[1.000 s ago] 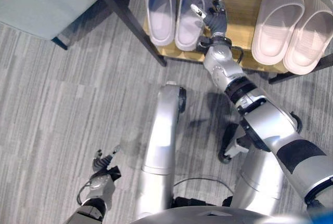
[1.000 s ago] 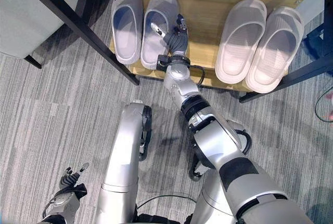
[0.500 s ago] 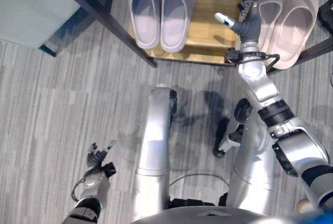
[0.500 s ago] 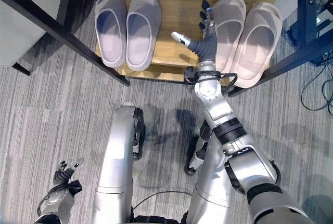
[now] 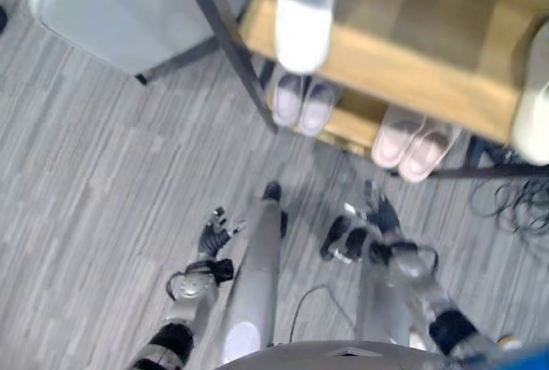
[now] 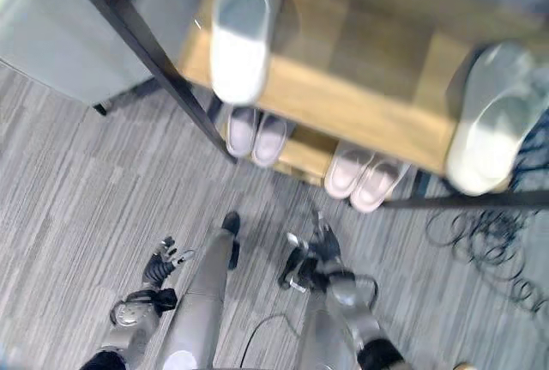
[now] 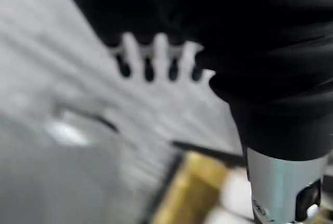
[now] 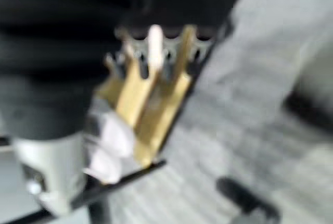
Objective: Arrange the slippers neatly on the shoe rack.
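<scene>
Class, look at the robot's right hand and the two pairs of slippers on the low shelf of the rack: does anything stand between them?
Nothing visible does. The right hand hangs over bare floor, and the grey pair and pink pair sit on the low shelf beyond.

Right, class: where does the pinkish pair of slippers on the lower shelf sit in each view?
Left eye view: pinkish pair, right of centre, above the middle.
Right eye view: pinkish pair, right of centre, near the middle height.
Wrist views: too blurred to tell.
Shared landmark: the grey pair just to its left.
</scene>
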Controlling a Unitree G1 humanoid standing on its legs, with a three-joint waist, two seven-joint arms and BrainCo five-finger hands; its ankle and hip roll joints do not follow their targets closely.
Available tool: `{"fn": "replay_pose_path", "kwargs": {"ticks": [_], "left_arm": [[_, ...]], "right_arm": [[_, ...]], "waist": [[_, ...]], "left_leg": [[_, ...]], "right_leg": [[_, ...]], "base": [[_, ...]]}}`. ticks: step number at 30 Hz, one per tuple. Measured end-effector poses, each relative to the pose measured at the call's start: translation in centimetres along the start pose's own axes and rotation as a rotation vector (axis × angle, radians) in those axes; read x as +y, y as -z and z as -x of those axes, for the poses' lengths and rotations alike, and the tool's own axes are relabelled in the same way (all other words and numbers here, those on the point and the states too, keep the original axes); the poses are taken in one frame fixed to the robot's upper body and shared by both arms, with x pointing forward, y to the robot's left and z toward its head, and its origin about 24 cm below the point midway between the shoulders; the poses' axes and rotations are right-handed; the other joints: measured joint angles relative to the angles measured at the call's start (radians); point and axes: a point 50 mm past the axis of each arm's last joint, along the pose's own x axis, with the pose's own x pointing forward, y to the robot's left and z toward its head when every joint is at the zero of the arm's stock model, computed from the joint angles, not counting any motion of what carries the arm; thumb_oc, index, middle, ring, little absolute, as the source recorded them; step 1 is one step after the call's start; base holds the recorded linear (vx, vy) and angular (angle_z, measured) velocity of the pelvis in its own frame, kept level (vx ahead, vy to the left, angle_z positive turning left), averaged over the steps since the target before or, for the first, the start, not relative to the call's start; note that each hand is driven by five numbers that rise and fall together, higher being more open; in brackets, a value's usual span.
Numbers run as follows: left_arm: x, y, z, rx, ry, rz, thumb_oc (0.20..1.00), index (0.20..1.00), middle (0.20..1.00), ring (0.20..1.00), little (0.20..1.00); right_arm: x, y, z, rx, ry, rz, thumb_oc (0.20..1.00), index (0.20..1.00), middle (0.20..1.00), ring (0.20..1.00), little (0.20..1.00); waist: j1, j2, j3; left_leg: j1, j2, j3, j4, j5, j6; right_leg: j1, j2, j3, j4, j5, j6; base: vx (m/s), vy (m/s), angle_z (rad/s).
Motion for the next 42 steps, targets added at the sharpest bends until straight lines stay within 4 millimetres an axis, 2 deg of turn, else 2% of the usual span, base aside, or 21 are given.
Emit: {"fn": "replay_pose_path", "kwargs": {"ticks": [1, 2, 3, 4, 8, 9, 11, 13, 15, 17, 19, 21, 22, 25, 28, 31, 34, 36, 42], "left_arm": [[-0.4, -0.5, -0.3, -0.013, 0.027, -0.013, 1.000, 1.000, 1.000, 1.000, 1.000], [-0.9, -1.5, -0.7, -0.052, 0.054, -0.019, 1.000, 1.000, 1.000, 1.000, 1.000], [-1.0, -2.1, -1.0, -0.064, 0.067, -0.034, 1.000, 1.000, 1.000, 1.000, 1.000], [-0.9, -1.8, -0.8, -0.050, 0.086, -0.069, 1.000, 1.000, 1.000, 1.000, 1.000], [-0.3, -0.3, 0.2, -0.013, 0.107, -0.152, 1.000, 1.000, 1.000, 1.000, 1.000], [-0.7, 0.4, 0.7, 0.003, 0.134, -0.191, 1.000, 1.000, 1.000, 1.000, 1.000], [-1.2, 0.3, 0.6, -0.010, 0.176, -0.265, 1.000, 1.000, 1.000, 1.000, 1.000], [-1.7, 0.3, 0.8, -0.018, 0.205, -0.306, 1.000, 1.000, 1.000, 1.000, 1.000], [-2.6, -0.8, 0.7, -0.064, 0.263, -0.373, 1.000, 1.000, 1.000, 1.000, 1.000], [-3.7, -1.4, 1.3, -0.126, 0.327, -0.411, 1.000, 1.000, 1.000, 1.000, 1.000], [-4.9, -3.7, 1.7, -0.233, 0.396, -0.430, 1.000, 1.000, 1.000, 1.000, 1.000], [-5.3, -5.3, 2.5, -0.309, 0.456, -0.453, 1.000, 1.000, 1.000, 1.000, 1.000], [-5.8, -5.7, 3.2, -0.343, 0.495, -0.450, 1.000, 1.000, 1.000, 1.000, 1.000], [-6.4, -5.9, 3.4, -0.355, 0.533, -0.452, 1.000, 1.000, 1.000, 1.000, 1.000], [-8.3, -6.0, 3.6, -0.386, 0.596, -0.509, 1.000, 1.000, 1.000, 1.000, 1.000], [-9.7, -9.4, 3.7, -0.556, 0.631, -0.666, 1.000, 1.000, 1.000, 1.000, 1.000], [-10.9, -13.2, 4.2, -0.749, 0.605, -0.710, 1.000, 1.000, 1.000, 1.000, 1.000], [-11.2, -14.5, 4.1, -0.806, 0.572, -0.714, 1.000, 1.000, 1.000, 1.000, 1.000], [-11.9, -16.8, 2.5, -0.937, 0.429, -0.906, 1.000, 1.000, 1.000, 1.000, 1.000]], "right_arm": [[-0.1, -0.6, -0.5, -0.020, 0.006, -0.002, 1.000, 1.000, 1.000, 1.000, 1.000], [-0.9, -1.3, -1.0, -0.042, 0.023, 0.009, 1.000, 1.000, 1.000, 1.000, 1.000], [-0.8, -2.2, -1.7, -0.067, 0.011, 0.020, 1.000, 1.000, 1.000, 1.000, 1.000], [-0.8, -1.8, -1.8, -0.049, 0.003, 0.031, 1.000, 1.000, 1.000, 1.000, 1.000], [-1.3, 0.8, -1.2, 0.052, 0.000, 0.091, 1.000, 1.000, 1.000, 1.000, 1.000], [-1.7, 2.0, -0.4, 0.096, 0.003, 0.120, 1.000, 1.000, 1.000, 1.000, 1.000], [-2.5, 3.8, 0.5, 0.170, 0.005, 0.202, 1.000, 1.000, 1.000, 1.000, 1.000], [-2.8, 4.7, 0.8, 0.215, 0.007, 0.237, 1.000, 1.000, 1.000, 1.000, 1.000], [-3.1, 5.9, 1.5, 0.267, 0.015, 0.261, 1.000, 1.000, 1.000, 1.000, 1.000], [-3.8, 6.9, 2.4, 0.307, 0.024, 0.280, 1.000, 1.000, 1.000, 1.000, 1.000], [-4.6, 8.1, 3.7, 0.360, 0.040, 0.299, 1.000, 1.000, 1.000, 1.000, 1.000], [-5.0, 9.5, 5.5, 0.421, 0.044, 0.291, 1.000, 1.000, 1.000, 1.000, 1.000], [-5.2, 10.4, 6.6, 0.459, 0.046, 0.290, 1.000, 1.000, 1.000, 1.000, 1.000], [-5.3, 11.1, 7.2, 0.502, 0.038, 0.297, 1.000, 1.000, 1.000, 1.000, 1.000], [-5.4, 11.5, 7.5, 0.529, 0.029, 0.315, 1.000, 1.000, 1.000, 1.000, 1.000], [-5.7, 11.7, 7.7, 0.542, 0.033, 0.323, 1.000, 1.000, 1.000, 1.000, 1.000], [-6.2, 12.2, 8.5, 0.567, 0.057, 0.315, 1.000, 1.000, 1.000, 1.000, 1.000], [-6.2, 12.3, 8.6, 0.574, 0.056, 0.316, 1.000, 1.000, 1.000, 1.000, 1.000], [-5.9, 11.8, 8.1, 0.547, 0.046, 0.316, 1.000, 1.000, 1.000, 1.000, 1.000]], "waist": [[-0.007, -0.001, -0.007], [-0.016, -0.016, -0.016], [-0.024, -0.006, -0.003], [-0.013, -0.001, -0.001], [-0.012, 0.035, 0.003], [-0.022, 0.045, -0.021], [-0.029, 0.062, -0.036], [-0.032, 0.067, -0.038], [-0.045, 0.075, -0.039], [-0.051, 0.098, -0.056], [-0.070, 0.128, -0.070], [-0.084, 0.160, -0.099], [-0.088, 0.176, -0.138], [-0.105, 0.209, -0.175], [-0.118, 0.211, -0.176], [-0.131, 0.200, -0.170], [-0.132, 0.192, -0.165], [-0.135, 0.192, -0.165], [-0.154, 0.192, -0.162]], "left_leg": [[-0.001, 0.000, -0.001, 0.000, 0.004, 0.002], [-0.019, 0.000, 0.001, 0.016, -0.007, 0.009], [-0.013, 0.000, -0.005, 0.003, 0.003, 0.017], [0.060, 0.003, 0.000, -0.075, 0.050, 0.007], [0.315, 0.009, 0.020, -0.279, 0.104, 0.012], [0.363, 0.009, 0.025, -0.330, 0.120, 0.015], [0.422, 0.016, 0.040, -0.412, 0.156, 0.022], [0.455, 0.027, 0.054, -0.456, 0.179, 0.022], [0.510, 0.038, 0.067, -0.512, 0.199, 0.019], [0.575, 0.047, 0.083, -0.568, 0.215, 0.020], [0.619, 0.051, 0.088, -0.597, 0.216, 0.016], [0.670, 0.051, 0.108, -0.597, 0.200, 0.019], [0.683, 0.050, 0.119, -0.598, 0.191, 0.018], [0.693, 0.053, 0.138, -0.598, 0.186, 0.018], [0.708, 0.063, 0.159, -0.598, 0.184, 0.010], [0.716, 0.074, 0.163, -0.598, 0.185, 0.002], [0.718, 0.074, 0.164, -0.598, 0.185, 0.001], [0.721, 0.074, 0.168, -0.598, 0.185, 0.003], [0.719, 0.074, 0.193, -0.598, 0.184, 0.004]], "right_leg": [[-0.007, 0.001, 0.006, -0.001, 0.012, 0.012], [-0.009, 0.001, 0.005, -0.001, 0.007, 0.004], [0.001, 0.000, -0.009, -0.018, 0.019, -0.005], [0.061, 0.013, -0.008, -0.088, 0.053, 0.011], [0.286, 0.036, -0.005, -0.270, 0.116, 0.024], [0.322, 0.041, 0.000, -0.308, 0.125, 0.039], [0.357, 0.051, 0.008, -0.357, 0.151, 0.044], [0.377, 0.068, 0.023, -0.392, 0.174, 0.043], [0.415, 0.081, 0.029, -0.435, 0.193, 0.045], [0.470, 0.099, 0.045, -0.493, 0.218, 0.056], [0.531, 0.112, 0.050, -0.567, 0.250, 0.062], [0.610, 0.122, 0.059, -0.650, 0.282, 0.072], [0.639, 0.125, 0.068, -0.693, 0.299, 0.081], [0.672, 0.136, 0.083, -0.766, 0.337, 0.075], [0.688, 0.149, 0.103, -0.794, 0.355, 0.071], [0.694, 0.158, 0.110, -0.795, 0.359, 0.068], [0.694, 0.159, 0.114, -0.795, 0.361, 0.066], [0.692, 0.158, 0.122, -0.795, 0.365, 0.068], [0.677, 0.157, 0.149, -0.795, 0.372, 0.062]], "base": [[0.18, -0.019, 0.01], [0.18, -0.020, 0.08], [0.15, -0.003, 0.05], [0.12, 0.001, -0.02], [0.14, 0.020, -0.13], [0.13, 0.061, -0.19], [0.16, 0.034, -0.21], [0.17, 0.036, -0.23], [0.09, 0.016, -0.25], [0.11, 0.010, -0.31], [0.17, 0.011, -0.17], [0.12, 0.002, -0.22], [0.08, -0.014, -0.36], [0.09, -0.017, -0.21], [0.06, -0.028, -0.22], [0.06, -0.047, -0.08], [0.04, -0.034, -0.04], [0.06, -0.034, -0.09], [0.03, -0.029, -0.13]]}}
